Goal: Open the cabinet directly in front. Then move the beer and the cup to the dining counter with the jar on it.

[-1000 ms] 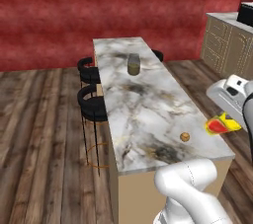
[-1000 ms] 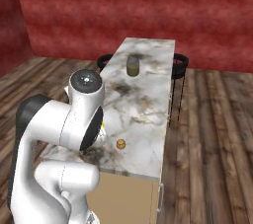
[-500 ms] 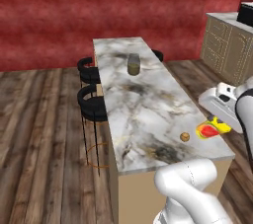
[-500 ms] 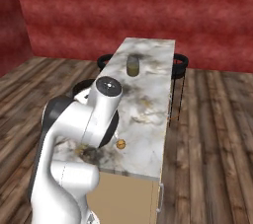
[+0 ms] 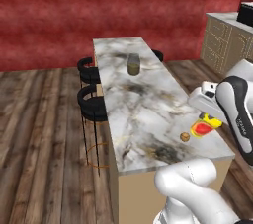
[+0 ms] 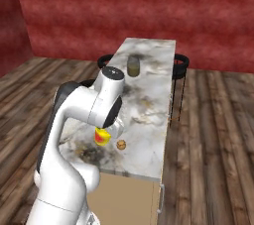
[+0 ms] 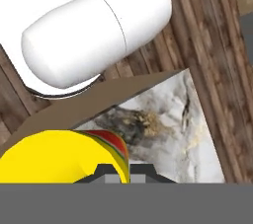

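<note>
My gripper (image 5: 207, 119) is shut on the yellow cup (image 5: 203, 128) with the red-orange mark, holding it just above the near right part of the dining counter (image 5: 142, 103). From the right side, the cup (image 6: 101, 137) hangs under the gripper (image 6: 105, 131) over the marble top (image 6: 149, 95). Up close, the cup (image 7: 54, 156) sits between the fingertips, with a corner of the counter (image 7: 173, 129) beyond it. The jar (image 5: 133, 64) stands further along the counter, also seen as the jar (image 6: 133, 65). The cabinet and the beer are out of view.
A small brown round thing (image 5: 185, 137) lies on the marble close to the cup. Black stools (image 5: 92, 105) line the counter's left side. Low tan drawer cabinets (image 5: 225, 45) stand at the back right. Wood floor surrounds the island.
The arm has swung the cup left, from beside the counter's right edge to over its marble top. The jar and the small brown thing have stayed put.
</note>
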Robot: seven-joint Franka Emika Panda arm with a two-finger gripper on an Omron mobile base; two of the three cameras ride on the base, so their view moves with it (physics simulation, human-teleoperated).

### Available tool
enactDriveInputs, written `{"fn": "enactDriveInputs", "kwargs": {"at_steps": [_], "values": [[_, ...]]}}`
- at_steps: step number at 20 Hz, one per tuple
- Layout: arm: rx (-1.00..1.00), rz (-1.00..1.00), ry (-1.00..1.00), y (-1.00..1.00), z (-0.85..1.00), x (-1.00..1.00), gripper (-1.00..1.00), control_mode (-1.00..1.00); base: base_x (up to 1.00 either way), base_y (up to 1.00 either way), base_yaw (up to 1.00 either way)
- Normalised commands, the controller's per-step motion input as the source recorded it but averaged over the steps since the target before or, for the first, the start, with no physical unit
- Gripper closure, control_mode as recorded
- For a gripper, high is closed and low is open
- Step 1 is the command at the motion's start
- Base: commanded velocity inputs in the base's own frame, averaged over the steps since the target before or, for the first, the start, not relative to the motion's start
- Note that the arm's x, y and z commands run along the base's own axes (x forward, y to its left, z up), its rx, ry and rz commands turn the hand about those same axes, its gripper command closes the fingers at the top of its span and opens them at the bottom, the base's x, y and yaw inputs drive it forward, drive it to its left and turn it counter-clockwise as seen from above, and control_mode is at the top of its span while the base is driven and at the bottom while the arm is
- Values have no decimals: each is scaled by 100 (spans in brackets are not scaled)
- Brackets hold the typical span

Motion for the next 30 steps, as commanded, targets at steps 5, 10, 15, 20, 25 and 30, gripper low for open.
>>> {"fn": "enactDriveInputs", "kwargs": {"at_steps": [5, 10, 15, 20, 25, 30], "values": [[-8, 10, 4, 0, -30, 46, 100, -100, 0, 0, 0], [-1, 10, 0, 0, -37, 37, 100, -100, 0, 0, 0], [-1, 7, 0, 7, -22, 24, 100, -100, 0, 0, 0], [-5, 2, 0, 12, -15, 17, 100, -100, 0, 0, 0], [-8, 0, 1, 15, -19, 21, 100, -100, 0, 0, 0], [-9, 0, 2, 16, -26, 30, 100, -100, 0, 0, 0]]}}
